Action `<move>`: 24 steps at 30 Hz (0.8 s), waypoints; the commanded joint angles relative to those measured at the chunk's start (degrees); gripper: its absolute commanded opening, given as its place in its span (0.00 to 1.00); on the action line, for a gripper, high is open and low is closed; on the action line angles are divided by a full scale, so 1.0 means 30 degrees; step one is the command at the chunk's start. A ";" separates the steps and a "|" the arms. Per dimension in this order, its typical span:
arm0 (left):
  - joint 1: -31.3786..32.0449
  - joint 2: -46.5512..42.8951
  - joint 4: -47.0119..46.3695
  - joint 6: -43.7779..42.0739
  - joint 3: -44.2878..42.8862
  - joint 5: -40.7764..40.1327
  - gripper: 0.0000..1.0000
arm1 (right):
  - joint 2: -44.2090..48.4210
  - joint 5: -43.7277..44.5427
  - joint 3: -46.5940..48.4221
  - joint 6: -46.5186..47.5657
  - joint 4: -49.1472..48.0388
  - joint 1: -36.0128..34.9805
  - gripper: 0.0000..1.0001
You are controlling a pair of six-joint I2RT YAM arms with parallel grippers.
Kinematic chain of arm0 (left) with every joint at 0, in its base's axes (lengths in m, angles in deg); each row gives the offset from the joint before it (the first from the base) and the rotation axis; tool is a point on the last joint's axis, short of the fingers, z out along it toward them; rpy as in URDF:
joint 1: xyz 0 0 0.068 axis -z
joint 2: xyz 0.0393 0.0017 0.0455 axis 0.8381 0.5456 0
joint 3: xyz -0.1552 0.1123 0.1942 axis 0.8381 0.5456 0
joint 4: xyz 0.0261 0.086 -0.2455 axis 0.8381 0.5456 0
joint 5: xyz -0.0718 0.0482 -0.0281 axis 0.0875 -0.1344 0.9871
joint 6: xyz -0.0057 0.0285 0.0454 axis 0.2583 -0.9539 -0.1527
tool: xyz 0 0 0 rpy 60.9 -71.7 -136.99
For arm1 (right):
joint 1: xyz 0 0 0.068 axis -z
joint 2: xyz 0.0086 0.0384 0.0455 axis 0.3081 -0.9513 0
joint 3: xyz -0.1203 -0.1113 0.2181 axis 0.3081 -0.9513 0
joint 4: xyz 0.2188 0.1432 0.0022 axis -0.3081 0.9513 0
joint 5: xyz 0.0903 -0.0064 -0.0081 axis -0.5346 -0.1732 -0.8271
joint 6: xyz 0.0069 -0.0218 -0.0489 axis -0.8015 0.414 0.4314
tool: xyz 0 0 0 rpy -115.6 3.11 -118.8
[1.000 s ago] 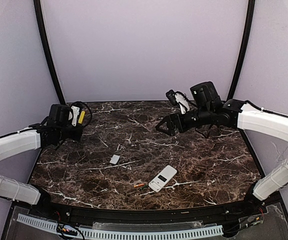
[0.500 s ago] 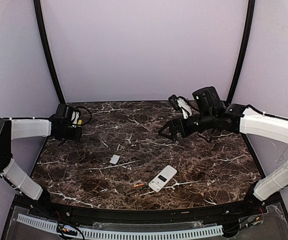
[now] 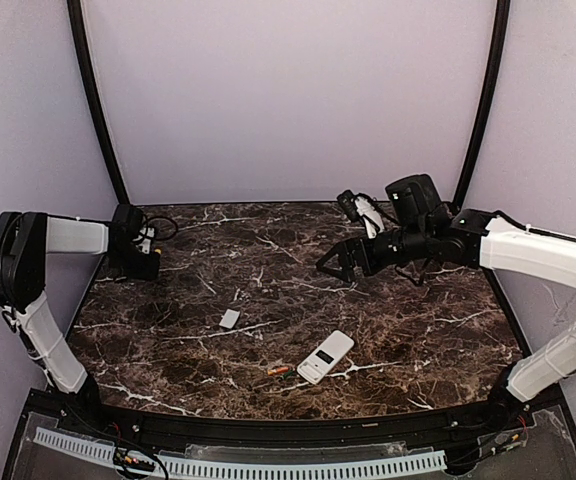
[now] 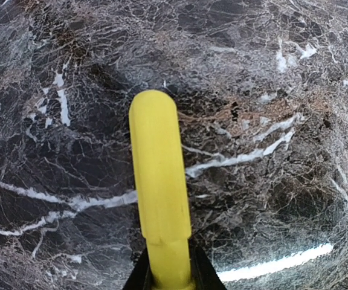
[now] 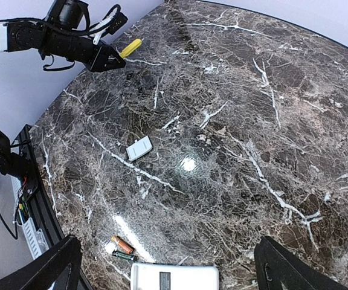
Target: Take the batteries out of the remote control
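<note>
The white remote control (image 3: 325, 357) lies at the table's front middle, its dark window up; its top edge shows in the right wrist view (image 5: 174, 279). An orange-red battery (image 3: 279, 370) lies just left of it; the right wrist view shows that battery (image 5: 123, 244) with a dark green one (image 5: 124, 256) beside it. My right gripper (image 3: 336, 262) is open and empty, hovering high above the table's middle (image 5: 167, 241). My left gripper (image 3: 140, 258) is at the far left, shut on a yellow-handled screwdriver (image 4: 159, 181) close to the marble.
The small white square cover piece (image 3: 229, 319) lies left of centre, apart from the remote; it also shows in the right wrist view (image 5: 139, 148). The left arm (image 5: 59, 36) reaches along the far left edge. Purple walls enclose the table.
My left arm has folded its elbow inward at the far left edge with the screwdriver, lowering it toward the table. My right gripper shifted slightly. Remote, batteries and cover have not moved.
</note>
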 commanded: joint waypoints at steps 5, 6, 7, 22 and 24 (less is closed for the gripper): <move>-0.0092 0.0877 0.2367 -0.0524 -0.1006 0.0155 0.13 | -0.0287 -0.0215 0.0029 0.0052 -0.0698 0.0164 0.99; -0.0084 0.0960 0.2431 -0.0523 -0.1091 0.0054 0.13 | -0.0302 -0.0222 0.0017 0.0056 -0.0698 0.0171 0.99; -0.0100 0.1110 0.2575 -0.0552 -0.1127 0.0027 0.13 | -0.0304 -0.0215 -0.0002 0.0090 -0.0727 0.0168 0.99; -0.0101 0.1806 0.3193 -0.0288 -0.1257 0.0066 0.32 | 0.0043 -0.0149 -0.0281 0.0153 -0.0756 0.0168 0.99; -0.0105 0.1790 0.3312 -0.0299 -0.1384 0.0045 0.35 | 0.0097 -0.0129 -0.0294 0.0173 -0.0758 0.0168 0.99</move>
